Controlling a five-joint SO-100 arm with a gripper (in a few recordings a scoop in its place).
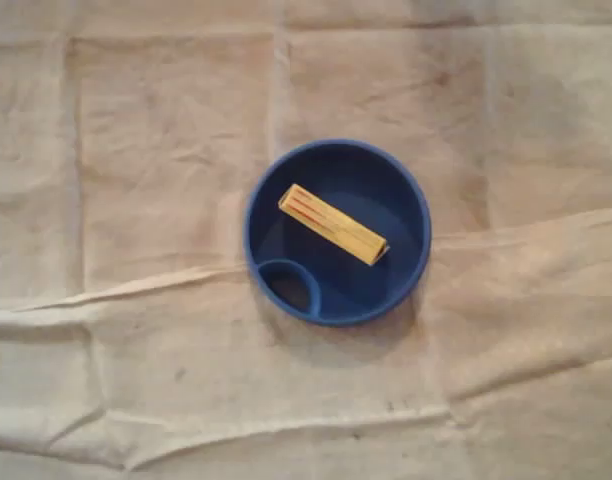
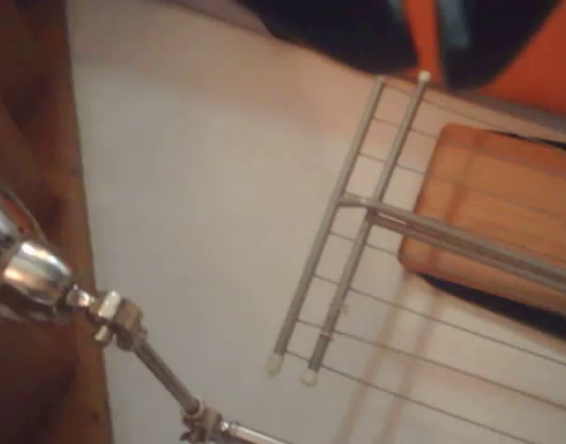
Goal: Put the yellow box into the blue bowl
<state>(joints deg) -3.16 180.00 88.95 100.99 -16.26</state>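
Yellow box (image 1: 333,224) lies diagonal in blue bowl (image 1: 406,190), main well, beside small inner pocket. Bowl sits near centre of cloth-covered table (image 1: 136,150). Placing step looks finished. You can't tell gripper's grip. Next: park arm clear, don't nudge bowl.

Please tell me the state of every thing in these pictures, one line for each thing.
yellow box: lying slanted inside the bowl's large section.
blue bowl: upright on the cloth, holding the box.
cloth: spread out, creased.
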